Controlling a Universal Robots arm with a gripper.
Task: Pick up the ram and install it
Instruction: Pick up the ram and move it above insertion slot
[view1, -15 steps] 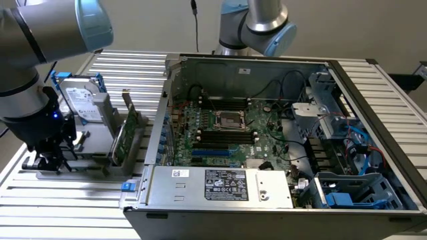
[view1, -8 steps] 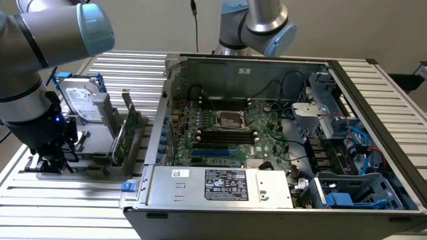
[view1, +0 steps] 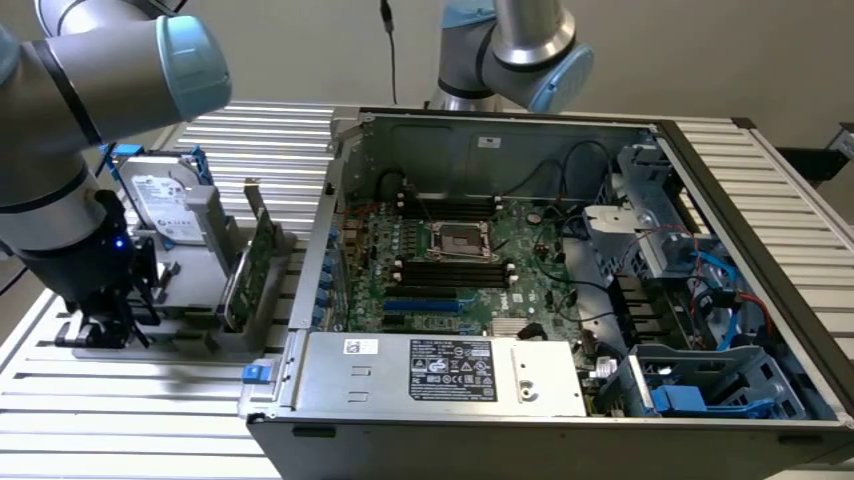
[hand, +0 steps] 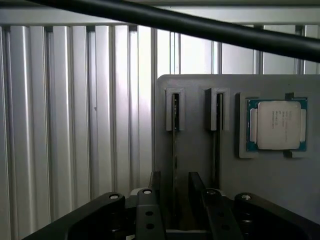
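The gripper has its jaws spread. Its two dark fingers stand one on each side of the ram, with a gap showing on both sides, so nothing is pinched. The ram is seen edge-on as a thin dark stick standing upright in a slot of a grey holder. A second stick stands in the neighbouring slot, parallel and close by. Just beyond that one, a processor chip lies flat in a square recess of the same holder. A black cable crosses the wrist view in front of the slatted metal table.

In the exterior view the gripper hangs low at about eight o'clock from the middle of the picture, over the end of the holder nearest the exterior view's left. At one o'clock from it stands a hard drive, and at three o'clock an upright green card. Further toward three o'clock lies the open computer case, well apart from the ram, with its green motherboard facing up.
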